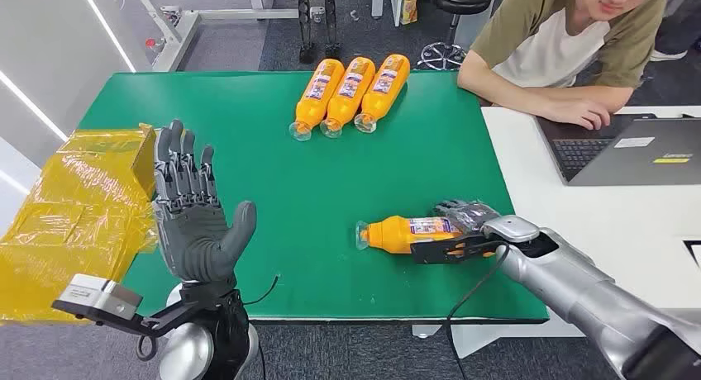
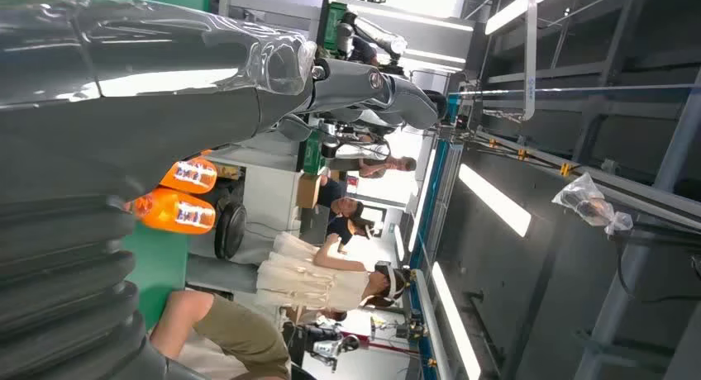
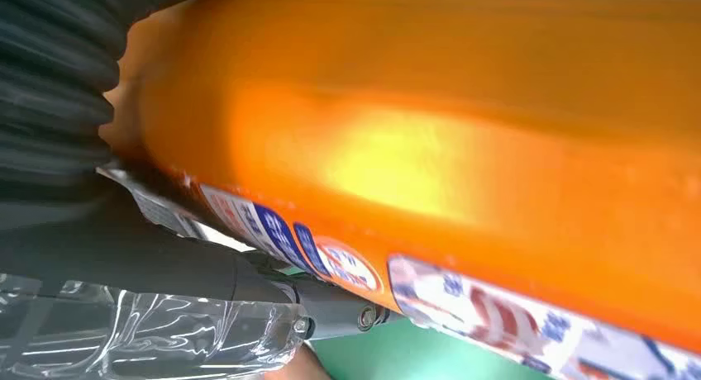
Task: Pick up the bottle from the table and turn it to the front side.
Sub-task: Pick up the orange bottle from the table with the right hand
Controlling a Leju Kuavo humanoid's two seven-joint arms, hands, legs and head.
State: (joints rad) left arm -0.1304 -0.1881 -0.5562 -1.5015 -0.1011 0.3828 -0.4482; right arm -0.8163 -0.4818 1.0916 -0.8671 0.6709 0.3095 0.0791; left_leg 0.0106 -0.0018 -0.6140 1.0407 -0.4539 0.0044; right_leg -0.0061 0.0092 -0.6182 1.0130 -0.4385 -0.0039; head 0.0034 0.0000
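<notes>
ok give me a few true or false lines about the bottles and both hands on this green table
1. Three orange plastic bottles lie side by side at the far end of the green table. True.
2. The right hand is closed around a fourth orange bottle lying on its side. True.
3. The left hand holds a bottle. False: it is raised, fingers spread, holding nothing.
4. The yellow plastic-wrapped box sits at the table's right. False: it is at the left edge.
5. A person's forearm rests beside an open laptop. True.
</notes>
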